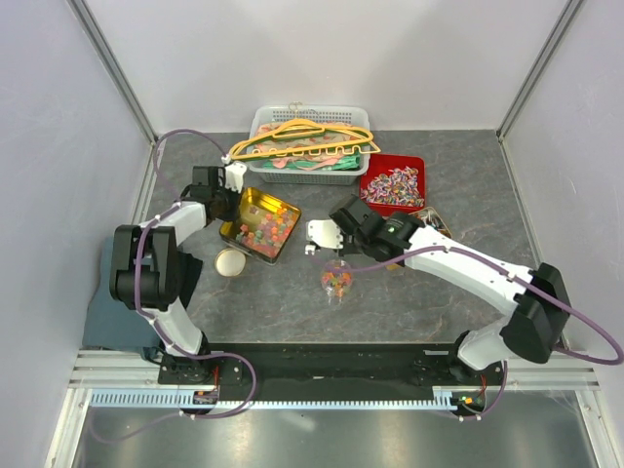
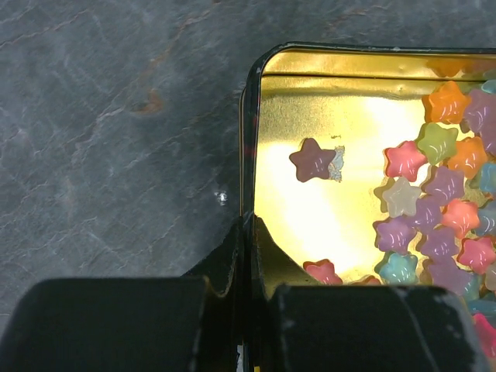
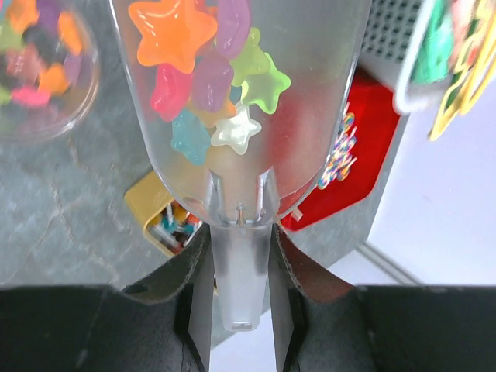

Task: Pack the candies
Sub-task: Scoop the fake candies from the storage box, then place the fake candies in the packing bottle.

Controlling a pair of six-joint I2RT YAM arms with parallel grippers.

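Star-shaped gummies in orange, pink, purple and yellow lie in an open gold tin, left of centre in the top view. My left gripper is shut on the tin's left wall, one finger inside and one outside. My right gripper is shut on the handle of a clear plastic scoop that holds several gummies. A clear cup with gummies stands just below the scoop. Wrapped candies fill a red tray.
A white basket with yellow hangers stands at the back. A round white lid lies near the tin. A small yellow box with coloured pieces sits beside the red tray. Grey walls close in both sides.
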